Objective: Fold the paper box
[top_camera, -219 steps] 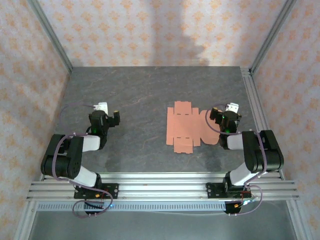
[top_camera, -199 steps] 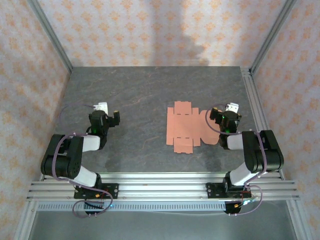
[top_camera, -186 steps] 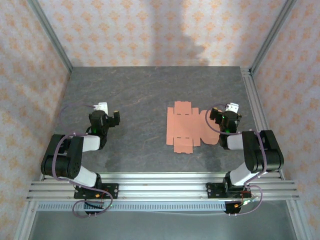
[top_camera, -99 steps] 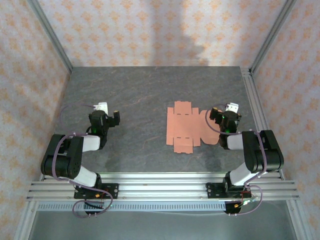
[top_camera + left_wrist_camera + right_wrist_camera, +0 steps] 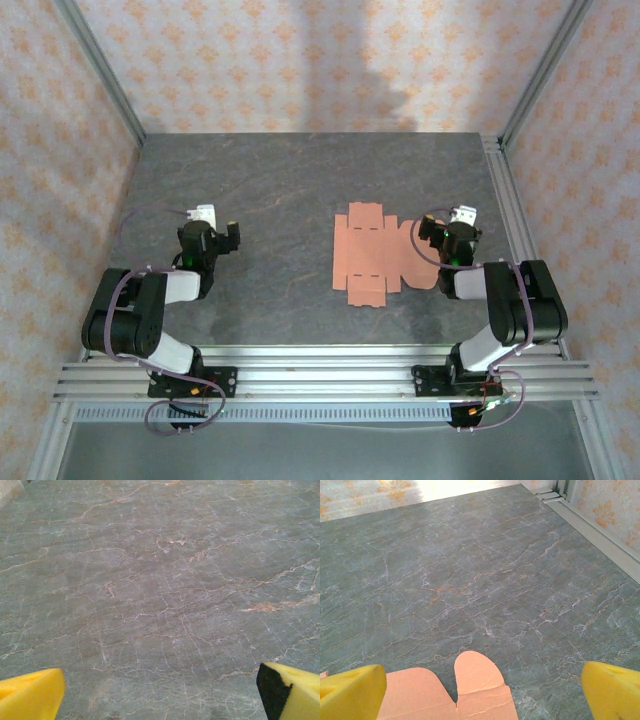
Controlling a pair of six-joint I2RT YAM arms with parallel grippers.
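The paper box (image 5: 368, 255) lies flat and unfolded on the dark stone table, a salmon-pink die-cut sheet with tabs and rounded flaps, right of centre. Its rounded flap (image 5: 476, 672) reaches up between my right gripper's yellow fingers. My right gripper (image 5: 452, 238) sits at the sheet's right edge, open, nothing between its fingers (image 5: 352, 690). My left gripper (image 5: 208, 238) rests far to the left of the sheet, open over bare table, its yellow fingertips (image 5: 30, 697) wide apart.
The grey marbled table (image 5: 280, 180) is ringed by patterned walls and aluminium frame posts. A metal rail (image 5: 505, 190) runs along the right side, close to my right arm. Rails (image 5: 320, 375) cross the near edge.
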